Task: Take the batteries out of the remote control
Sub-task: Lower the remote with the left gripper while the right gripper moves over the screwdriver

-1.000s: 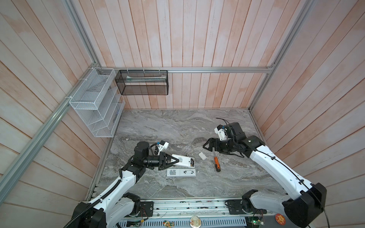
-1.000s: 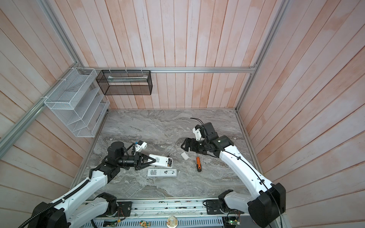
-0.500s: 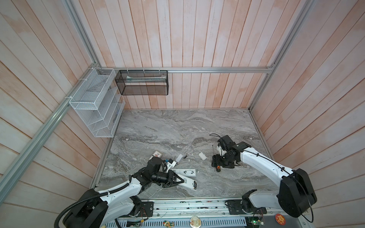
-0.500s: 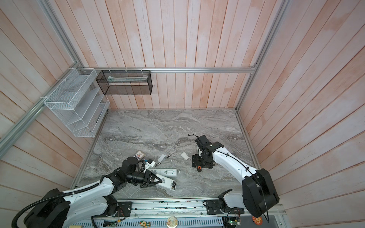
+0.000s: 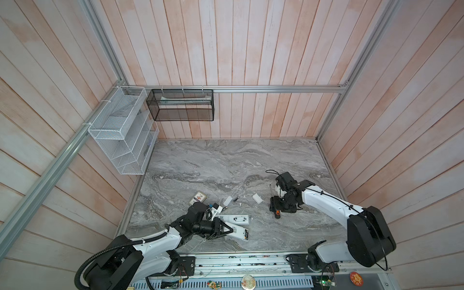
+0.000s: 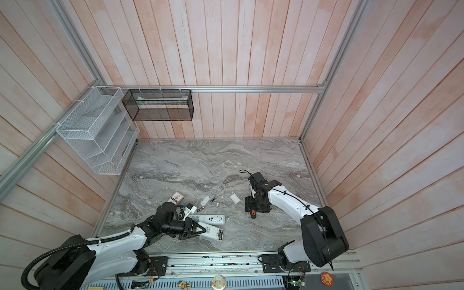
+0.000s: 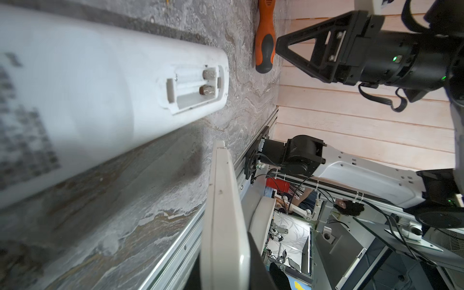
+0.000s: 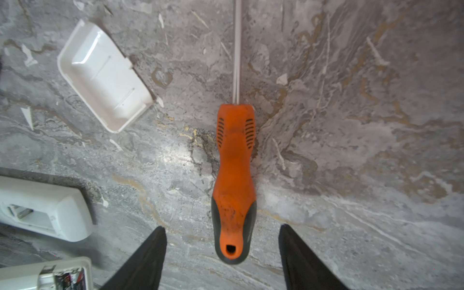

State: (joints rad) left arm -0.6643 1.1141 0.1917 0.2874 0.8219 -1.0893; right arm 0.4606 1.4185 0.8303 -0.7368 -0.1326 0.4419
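Two grippers are seen: the left gripper (image 5: 229, 229) is clamped on a white remote (image 5: 240, 233), with batteries (image 8: 69, 276) seated in its open end; the right gripper (image 8: 222, 227) is spread apart astride an orange screwdriver (image 8: 234, 175) laid on the table (image 5: 200, 163).

Looks like a robotics lab test cell: two white robot arms (image 5: 326, 200) are bolted to a wired rail (image 5: 238, 261). A marble-look desk (image 5: 213, 160) is boxed in by plank walls (image 5: 251, 45) on aluminium framing (image 5: 276, 89). Past the rail, the left wrist view catches a cluttered workroom (image 7: 301, 233).
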